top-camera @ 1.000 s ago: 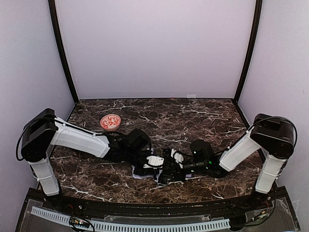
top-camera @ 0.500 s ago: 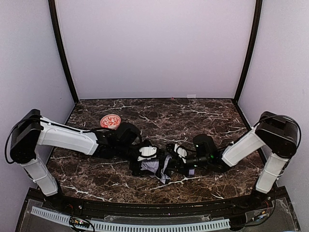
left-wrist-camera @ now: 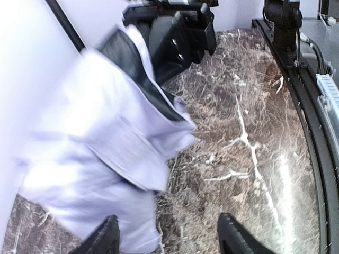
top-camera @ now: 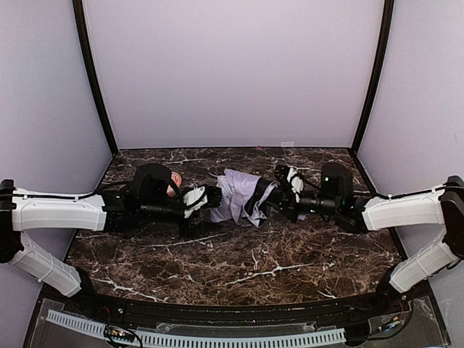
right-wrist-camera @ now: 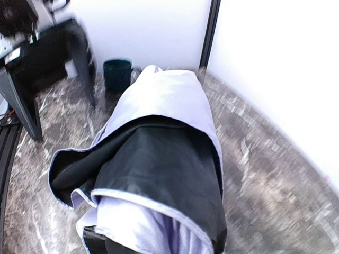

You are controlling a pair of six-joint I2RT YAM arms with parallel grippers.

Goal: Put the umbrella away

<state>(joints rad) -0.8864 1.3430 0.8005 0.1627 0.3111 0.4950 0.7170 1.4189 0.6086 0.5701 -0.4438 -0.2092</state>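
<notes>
Though loosely bunched, umbrella (top-camera: 236, 196): pale lavender fabric, black underside.

Umbrella (left-wrist-camera: 100, 132) blurred — cropped at bottom edge

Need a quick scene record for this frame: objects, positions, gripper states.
umbrella: loosely bunched, lavender fabric, black underside showing, between the two grippers
left gripper: open, at umbrella's left end
right gripper: appears shut on umbrella's right end, fingertips hidden by fabric
red bowl: mostly hidden behind left arm
table: dark marble
</notes>
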